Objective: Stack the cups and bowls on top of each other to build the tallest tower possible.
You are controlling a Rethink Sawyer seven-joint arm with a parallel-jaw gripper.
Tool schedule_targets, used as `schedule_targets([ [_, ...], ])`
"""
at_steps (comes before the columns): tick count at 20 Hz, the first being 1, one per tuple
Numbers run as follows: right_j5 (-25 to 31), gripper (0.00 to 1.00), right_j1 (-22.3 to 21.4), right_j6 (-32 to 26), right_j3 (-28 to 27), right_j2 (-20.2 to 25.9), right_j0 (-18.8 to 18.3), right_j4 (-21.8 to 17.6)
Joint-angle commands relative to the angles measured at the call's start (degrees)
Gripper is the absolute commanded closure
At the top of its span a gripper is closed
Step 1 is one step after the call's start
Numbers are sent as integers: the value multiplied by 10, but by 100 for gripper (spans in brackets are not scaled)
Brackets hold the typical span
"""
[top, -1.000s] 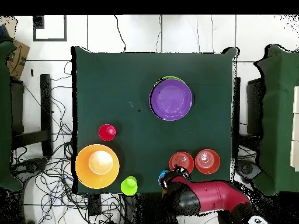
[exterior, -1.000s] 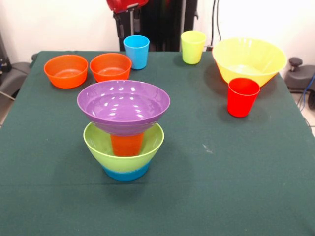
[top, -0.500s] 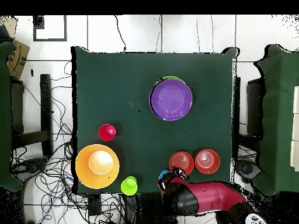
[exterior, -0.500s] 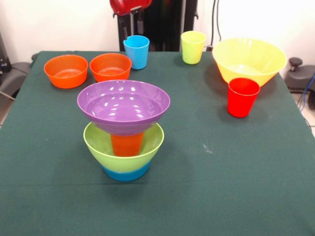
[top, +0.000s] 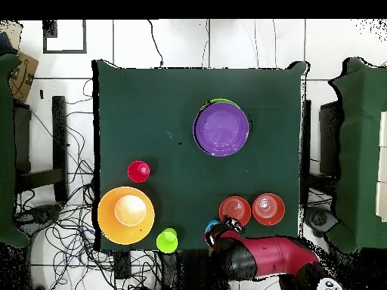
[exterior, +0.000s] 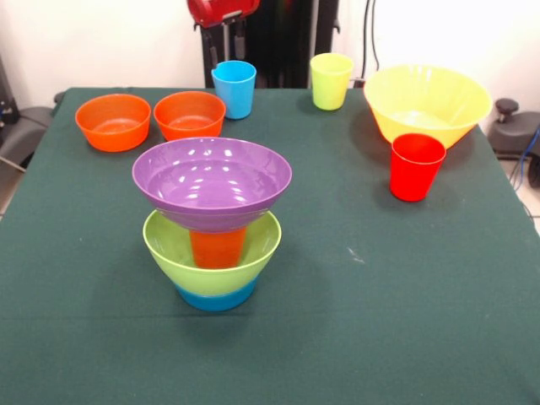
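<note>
Green table [exterior: 405,321] takes most of both views, its near half in the front view bare cloth — open room on every side of the tower [exterior: 211,219]. Arm [top: 264,257] lies over the table's base-side edge in the overhead view; its gripper [exterior: 221,10] shows only as a red head at the top edge of the front view, directly above the light blue cup [exterior: 234,89], and whether it is open or closed cannot be told. Yellow bowl [exterior: 427,101] sits well off to one side of the gripper at the far corner, mouth up, the red cup [exterior: 416,166] just in front of it, rim up. Purple bowl [exterior: 212,181] tops the tower, well forward of the gripper toward table centre, mouth up, resting on the orange cup [exterior: 218,247], which stands inside the lime green bowl [exterior: 169,245]; that bowl sits on the blue bowl [exterior: 215,298]. Tower axis is vertical, upright. Two orange bowls [exterior: 112,121] [exterior: 189,115] stand side by side, mouths up, just beside the light blue cup, near the table's far edge. Yellow-green cup [exterior: 331,80] stands upright between light blue cup and yellow bowl.
</note>
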Motion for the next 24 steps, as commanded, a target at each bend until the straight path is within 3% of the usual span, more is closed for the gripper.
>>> schedule_targets([
  [1,-34,0,33,72,-21,3,21,-27],
  [24,-42,0,-10,84,27,9,31,-9],
])
